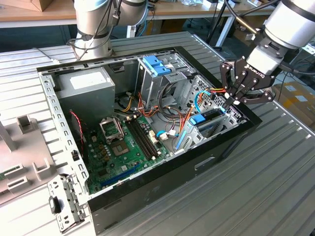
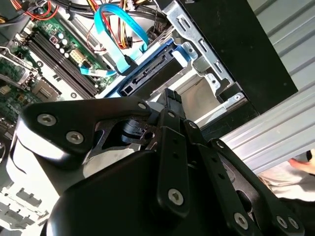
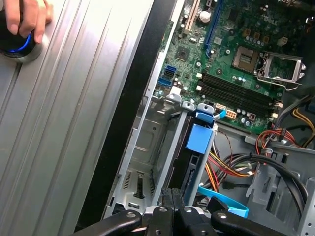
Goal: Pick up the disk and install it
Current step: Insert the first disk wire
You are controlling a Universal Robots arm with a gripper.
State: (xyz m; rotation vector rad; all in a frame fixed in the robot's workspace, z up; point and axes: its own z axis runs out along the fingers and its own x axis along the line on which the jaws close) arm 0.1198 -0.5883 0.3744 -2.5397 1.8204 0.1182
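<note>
The black multi-link gripper [image 1: 235,100] is seen with its fingertips drawn together, nothing held between them, poised just above the drive cage at the exterior view's right edge of the open black computer case [image 1: 206,162]. The flat disk with blue plastic rails [image 3: 193,162] is seated upright in a slot of the grey metal drive cage [image 3: 147,162], just beside the green motherboard [image 1: 123,147]. A person's hand [image 3: 27,17] rests on a round knob on the ribbed metal table [image 1: 275,187].

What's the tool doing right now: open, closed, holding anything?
Tool: closed, fingertips together, holding nothing visible, above the disk seated in the drive cage.
</note>
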